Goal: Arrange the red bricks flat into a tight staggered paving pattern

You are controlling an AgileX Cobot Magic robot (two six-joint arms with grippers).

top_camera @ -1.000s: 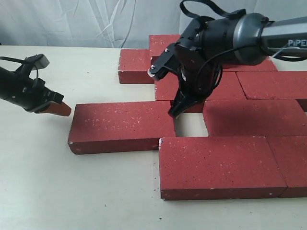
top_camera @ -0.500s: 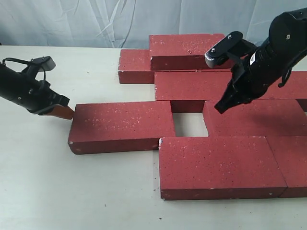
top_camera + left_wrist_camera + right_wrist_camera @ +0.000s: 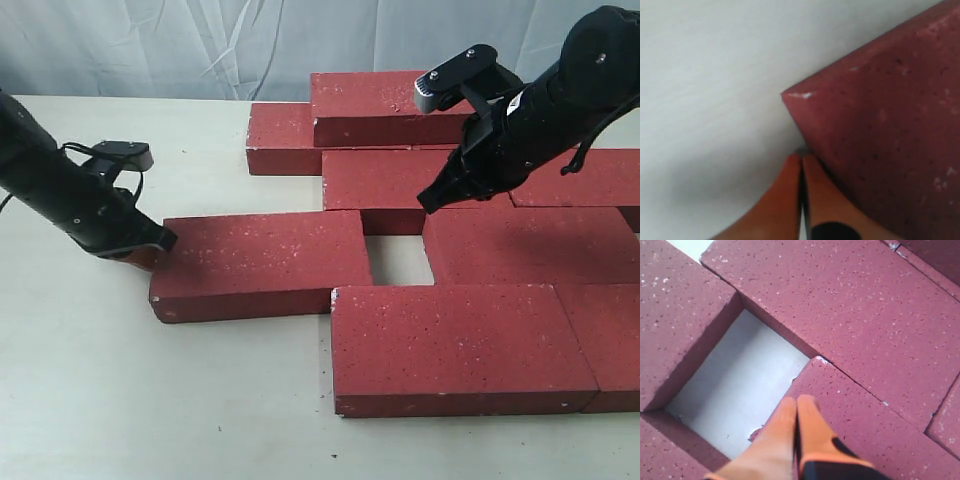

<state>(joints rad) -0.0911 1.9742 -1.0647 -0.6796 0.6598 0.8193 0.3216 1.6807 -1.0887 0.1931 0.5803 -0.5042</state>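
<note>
Several red bricks lie flat on the table. One brick [image 3: 260, 265] [image 3: 885, 130] lies at the left of the group, beside a small bare gap [image 3: 398, 258] [image 3: 740, 380]. My left gripper [image 3: 150, 252] [image 3: 801, 159] is shut and empty, its orange tips pressed against that brick's left end near a corner. My right gripper [image 3: 432, 203] [image 3: 797, 402] is also shut and empty. It hovers just above the brick [image 3: 530, 245] [image 3: 865, 410] to the right of the gap, at that brick's edge.
A stacked brick [image 3: 385, 95] lies on top of the back row. More bricks [image 3: 460, 345] fill the front right, running off the frame's edge. The pale table [image 3: 100, 380] is bare at left and front. A grey curtain hangs behind.
My left gripper moved right against the left brick's end, and the brick slid slightly right, narrowing the gap. My right gripper swung from the gap to the right, then eased back left.
</note>
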